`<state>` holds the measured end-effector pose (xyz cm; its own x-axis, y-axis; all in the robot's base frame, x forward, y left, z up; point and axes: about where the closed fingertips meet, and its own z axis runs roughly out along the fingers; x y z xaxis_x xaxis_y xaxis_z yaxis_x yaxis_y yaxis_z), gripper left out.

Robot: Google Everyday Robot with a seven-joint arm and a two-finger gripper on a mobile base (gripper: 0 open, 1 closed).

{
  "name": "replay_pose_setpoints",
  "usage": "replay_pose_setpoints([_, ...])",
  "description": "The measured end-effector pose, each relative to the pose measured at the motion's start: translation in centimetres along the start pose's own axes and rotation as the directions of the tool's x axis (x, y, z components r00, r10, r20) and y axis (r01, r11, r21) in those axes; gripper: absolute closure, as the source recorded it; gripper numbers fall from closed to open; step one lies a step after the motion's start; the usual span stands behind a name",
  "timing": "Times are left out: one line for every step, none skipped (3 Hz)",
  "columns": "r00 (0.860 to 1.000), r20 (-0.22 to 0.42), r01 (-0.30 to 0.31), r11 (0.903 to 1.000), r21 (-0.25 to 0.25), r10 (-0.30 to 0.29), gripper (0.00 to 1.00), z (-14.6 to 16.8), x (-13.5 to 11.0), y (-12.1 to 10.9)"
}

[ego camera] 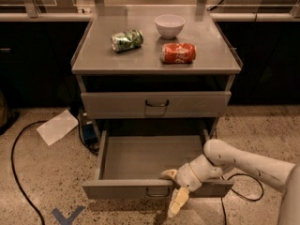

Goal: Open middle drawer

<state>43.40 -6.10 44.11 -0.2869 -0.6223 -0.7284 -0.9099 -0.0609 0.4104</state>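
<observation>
The middle drawer [154,156] is pulled well out of the grey cabinet, and its shallow grey inside is bare. Its long low front panel [122,189] faces me, with a small dark wire handle [157,191] at centre. My gripper [174,189] is at the front panel, just right of the handle. One pale finger [168,174] lies over the panel's top rim and the other finger [178,203] hangs down in front of it, so the panel is between them. My white arm [243,163] comes in from the lower right.
The upper drawer [155,104] is shut. On the cabinet top [98,55] lie a green can [126,40], a red can [178,53] and a white bowl [169,26]. A paper sheet [57,126] and black cables [18,172] lie on the floor at left, and a cable [243,186] at right.
</observation>
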Motion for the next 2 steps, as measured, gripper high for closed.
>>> replay_pose_setpoints([0.999,-0.017,-0.040,0.9974,-0.059,0.039,0.00,-0.5,0.7,3.5])
replay_pose_setpoints([0.996,-0.022,-0.088,0.9904,-0.107,0.086,0.00,-0.6,1.0,6.1])
